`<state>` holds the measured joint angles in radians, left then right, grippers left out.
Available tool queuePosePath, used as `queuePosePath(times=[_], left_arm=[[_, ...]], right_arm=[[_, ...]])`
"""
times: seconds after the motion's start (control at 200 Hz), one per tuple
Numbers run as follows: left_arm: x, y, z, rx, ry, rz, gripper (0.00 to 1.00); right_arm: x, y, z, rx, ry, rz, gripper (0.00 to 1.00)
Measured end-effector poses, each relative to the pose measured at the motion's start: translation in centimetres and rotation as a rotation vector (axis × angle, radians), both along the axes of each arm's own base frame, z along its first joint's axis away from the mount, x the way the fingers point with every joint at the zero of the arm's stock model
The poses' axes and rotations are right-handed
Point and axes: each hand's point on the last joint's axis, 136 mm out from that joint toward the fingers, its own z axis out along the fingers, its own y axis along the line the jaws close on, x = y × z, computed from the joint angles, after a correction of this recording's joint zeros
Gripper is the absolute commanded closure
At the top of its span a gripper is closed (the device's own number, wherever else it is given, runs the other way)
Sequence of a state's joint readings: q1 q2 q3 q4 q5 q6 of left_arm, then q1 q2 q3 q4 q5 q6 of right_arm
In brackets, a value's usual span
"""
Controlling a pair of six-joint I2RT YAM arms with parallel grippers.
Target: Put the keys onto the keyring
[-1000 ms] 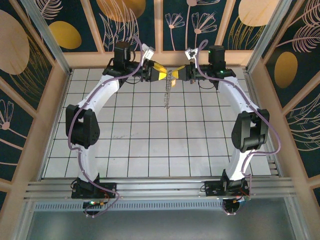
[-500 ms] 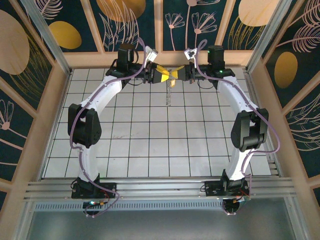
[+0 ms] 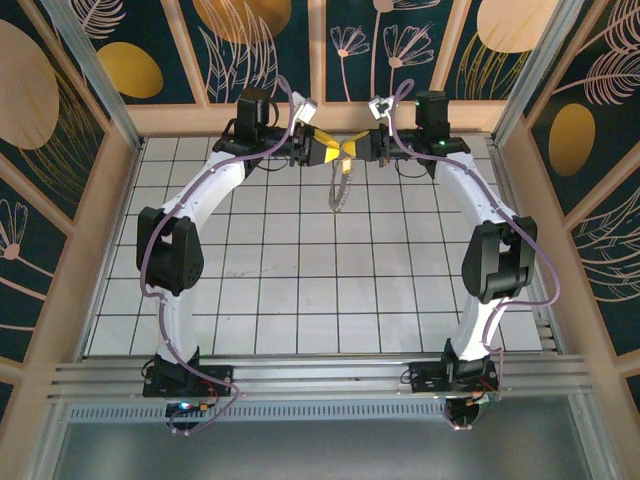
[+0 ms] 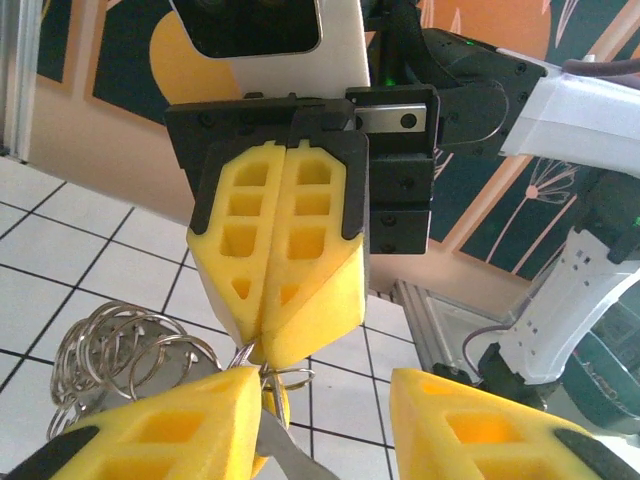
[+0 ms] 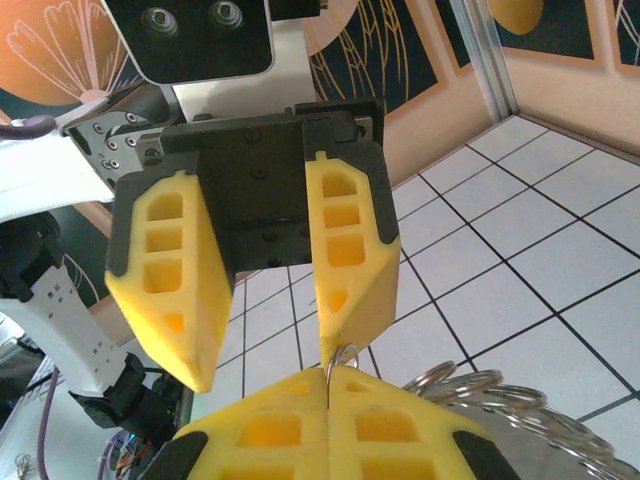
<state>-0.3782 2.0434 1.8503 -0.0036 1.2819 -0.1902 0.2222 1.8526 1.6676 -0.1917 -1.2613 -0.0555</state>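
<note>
Yellow foam fingers (image 4: 290,250) on my right gripper (image 4: 268,352) are pressed flat together with no gap, and right at their tip they pinch a small wire ring (image 4: 288,378). That small wire ring is the end of the keyring (image 3: 340,190), a string of silver wire loops. From the top camera I see the keyring hang down from the spot where my two grippers meet. That spot is up in the air over the far side of the white tiled table (image 3: 300,300), close to the back wall (image 3: 330,118). The low end of the keyring reaches down toward the tiles, but I cannot tell if it touches them. My left gripper (image 5: 270,360) faces the right one, tip to tip. Its two fingers stand part way open with a clear gap, and I see nothing squeezed between them. One of them sits just beside the small wire ring, very near or touching; I cannot tell which. In the left wrist camera a bunch of the silver loops sits behind one left finger, and a flat silver bit (image 4: 285,455) pokes out by its inner face. It may be the key, but it is too cut off to tell.
</note>
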Motion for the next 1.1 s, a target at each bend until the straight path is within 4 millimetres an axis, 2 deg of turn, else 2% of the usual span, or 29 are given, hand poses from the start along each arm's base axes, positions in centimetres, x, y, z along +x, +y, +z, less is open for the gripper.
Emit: queuePosePath(times=[0.4,0.756,1.101], left_arm=[[0.9,0.1,-0.2,-0.001,-0.024,0.042,0.56],[2.4,2.5,-0.2,-0.002,-0.034,0.114,0.56],[1.1,2.1,0.2,-0.017,-0.021,0.046,0.63]], right_arm=[[0.5,-0.1,-0.3,-0.012,-0.017,-0.021,1.00],[0.1,-0.1,-0.1,0.000,-0.014,0.002,1.00],[-0.4,0.2,0.1,0.010,-0.006,0.026,1.00]])
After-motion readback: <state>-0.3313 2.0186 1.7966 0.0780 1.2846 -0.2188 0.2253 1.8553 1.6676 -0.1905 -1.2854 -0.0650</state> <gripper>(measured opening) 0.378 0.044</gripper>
